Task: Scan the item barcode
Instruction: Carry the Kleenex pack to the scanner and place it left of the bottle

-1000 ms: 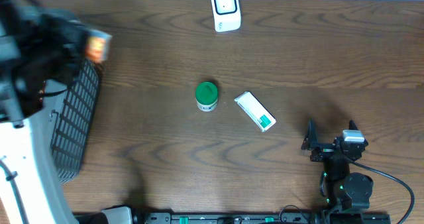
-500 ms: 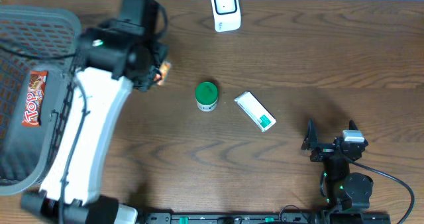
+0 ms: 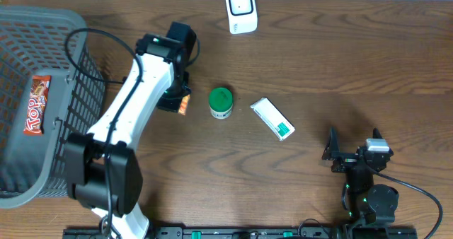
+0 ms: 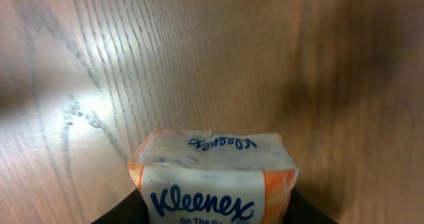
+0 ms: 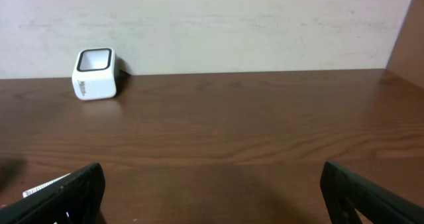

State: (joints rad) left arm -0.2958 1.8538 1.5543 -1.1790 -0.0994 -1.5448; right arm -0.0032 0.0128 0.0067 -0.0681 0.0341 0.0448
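Orange-and-white Kleenex pack (image 4: pixel 212 177) sat clamped between the dark fingers (image 4: pixel 119 215) of the left gripper (image 3: pixel 178 102), its printed face turned to the wrist camera and the wood grain of the table (image 3: pixel 318 62) beneath it; whether it touched the wood could not be told. From above only an orange edge of the pack showed under that gripper. Just beside the left gripper, on the side toward the right arm, stood a green-lidded jar (image 3: pixel 221 102), and past the jar lay a white box (image 3: pixel 272 118) with a teal end. The white scanner (image 3: pixel 241 9) stood at the far edge of the table, well apart from the held pack. On the left gripper's other side was a grey mesh basket (image 3: pixel 78 69) with a red candy bar (image 3: pixel 37 105) in it. The right gripper (image 3: pixel 352 144) rested at the near edge, well apart from everything, its jaws spread wide and holding nothing
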